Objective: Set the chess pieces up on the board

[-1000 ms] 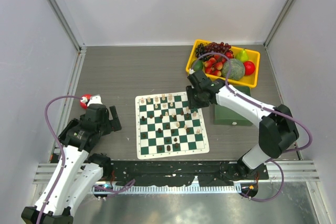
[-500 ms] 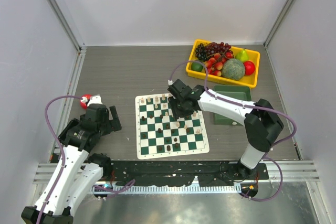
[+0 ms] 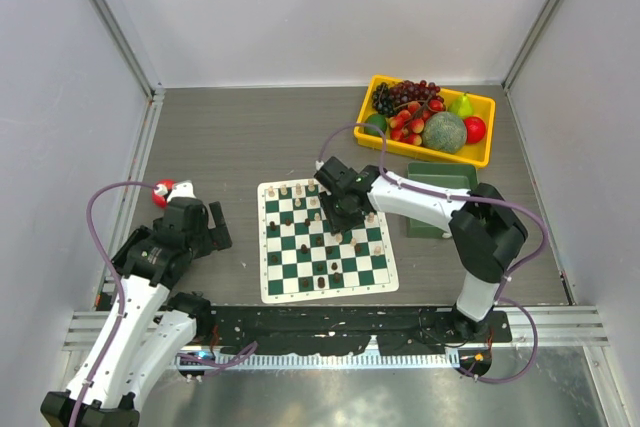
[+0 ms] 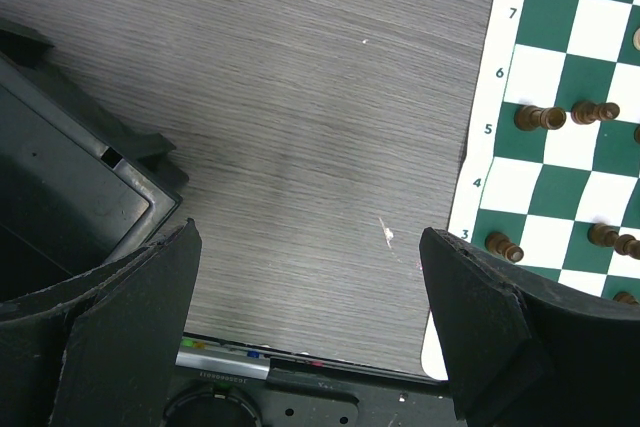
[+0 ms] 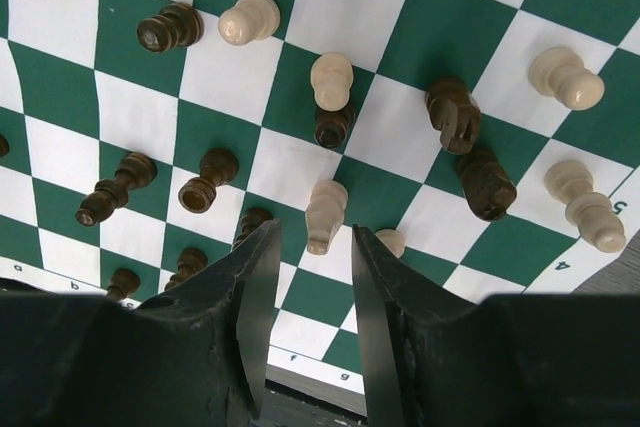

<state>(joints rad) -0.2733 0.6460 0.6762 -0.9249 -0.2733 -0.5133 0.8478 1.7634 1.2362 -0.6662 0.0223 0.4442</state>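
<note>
The board (image 3: 325, 292), a green and white checked mat, lies at the table's centre with cream and dark chess pieces scattered over it, all standing upright. My right gripper (image 3: 338, 215) hovers low over the board's far middle, its jaws slightly parted and empty. In the right wrist view the gripper (image 5: 313, 232) sits just short of an upright cream piece (image 5: 325, 212) on the board (image 5: 440, 27), with dark pieces (image 5: 205, 179) to the left. My left gripper (image 3: 200, 222) is wide open and empty over bare table (image 4: 310, 237), left of the board's edge (image 4: 480, 117).
A yellow tray (image 3: 440, 157) of fruit stands at the back right. A plain green bin (image 3: 430, 225) sits right of the board, partly under my right arm. A red ball (image 3: 160, 190) lies far left. A dark box (image 4: 60, 197) is beside my left gripper.
My right gripper has swung left from beside the green bin onto the far middle of the board and come lower. The left arm has not moved.
</note>
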